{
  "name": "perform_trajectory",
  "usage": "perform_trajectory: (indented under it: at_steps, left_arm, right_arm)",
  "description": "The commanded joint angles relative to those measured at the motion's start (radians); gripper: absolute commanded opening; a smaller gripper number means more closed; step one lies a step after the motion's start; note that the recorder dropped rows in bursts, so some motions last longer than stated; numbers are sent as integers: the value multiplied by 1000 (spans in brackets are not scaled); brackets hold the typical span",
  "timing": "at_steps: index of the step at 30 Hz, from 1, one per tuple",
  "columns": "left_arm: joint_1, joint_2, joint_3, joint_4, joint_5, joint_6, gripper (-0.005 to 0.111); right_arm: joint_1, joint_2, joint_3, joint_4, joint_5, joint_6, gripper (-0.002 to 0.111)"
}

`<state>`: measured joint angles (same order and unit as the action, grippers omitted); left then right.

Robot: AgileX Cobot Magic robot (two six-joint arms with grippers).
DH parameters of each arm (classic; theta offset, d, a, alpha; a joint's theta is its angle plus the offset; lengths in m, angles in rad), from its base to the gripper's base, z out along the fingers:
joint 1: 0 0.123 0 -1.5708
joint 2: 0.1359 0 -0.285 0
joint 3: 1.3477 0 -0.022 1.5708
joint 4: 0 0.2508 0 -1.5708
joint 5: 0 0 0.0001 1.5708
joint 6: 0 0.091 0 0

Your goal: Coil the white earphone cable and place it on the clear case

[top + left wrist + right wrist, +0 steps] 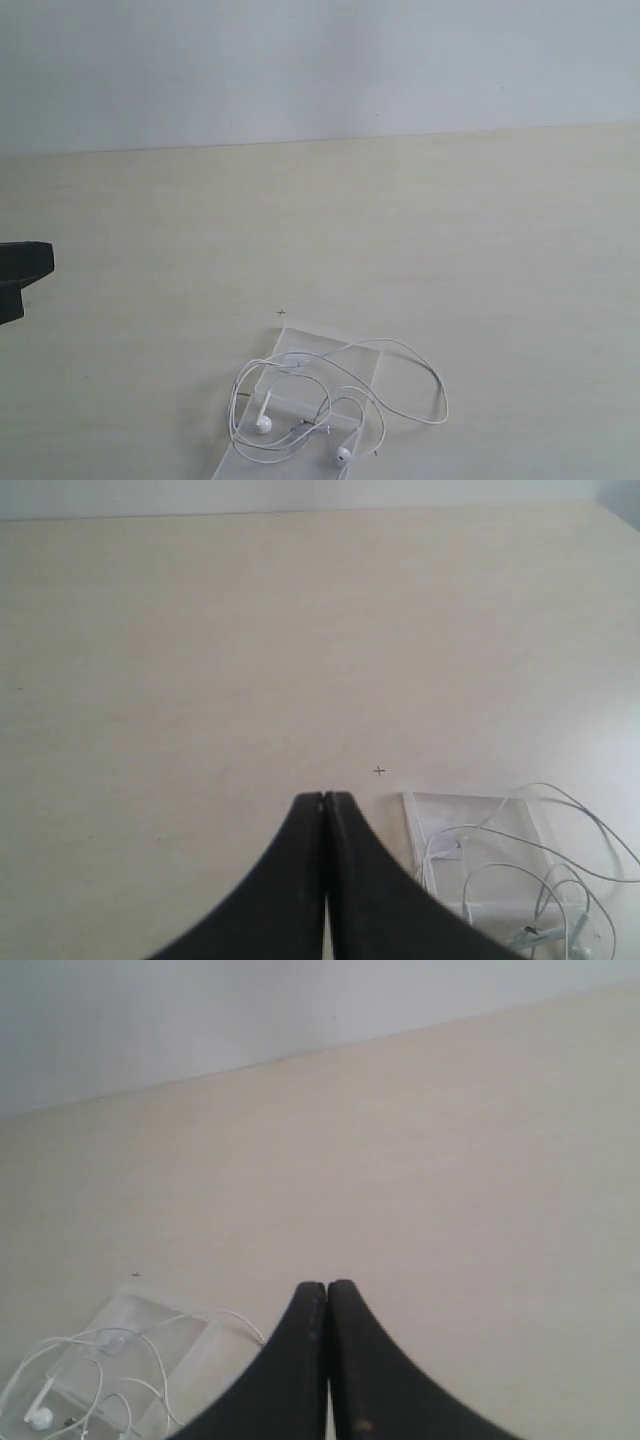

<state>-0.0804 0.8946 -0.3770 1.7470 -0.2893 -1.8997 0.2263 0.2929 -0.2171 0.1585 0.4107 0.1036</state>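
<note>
The white earphone cable (385, 365) lies in loose loops over the clear case (300, 345) at the table's front edge, with two earbuds near the case's front. It also shows in the left wrist view as the cable (590, 825) on the case (470, 815), and in the right wrist view as the cable (100, 1345) on the case (150, 1325). My left gripper (325, 796) is shut and empty, well off to the left of the case. My right gripper (327, 1285) is shut and empty, away from the case; it is out of the exterior view.
The pale wooden table (400, 230) stretches back to a white wall. A black part of the left arm (22, 275) shows at the left edge of the exterior view. A small cross mark (282, 313) sits just behind the case.
</note>
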Motion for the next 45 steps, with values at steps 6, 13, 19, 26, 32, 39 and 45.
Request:
perform_trajectory:
  at_steps: [6, 13, 19, 26, 32, 39, 45]
  left_arm:
    - [0, -3, 4, -3, 7, 2, 0]
    - [0, -3, 4, -3, 7, 2, 0]
    - [0, -3, 4, -3, 7, 2, 0]
    - [0, -3, 4, -3, 7, 2, 0]
    - [0, -3, 4, -3, 7, 2, 0]
    - [0, -3, 4, -3, 7, 2, 0]
    - [0, -3, 4, -3, 7, 2, 0]
  right_arm:
    - [-5, -157, 101, -139, -39, -21, 0]
    - [-26, -293, 179, -187, -41, -25, 0]
    - [-116, -293, 192, -159, -41, -25, 0]
    - [-118, -293, 217, -149, -78, 63, 0]
    - [-143, -293, 217, -146, -88, 53, 0]
    - [-168, -293, 217, -146, -86, 10, 0]
    - [-168, -293, 217, -146, -86, 10, 0]
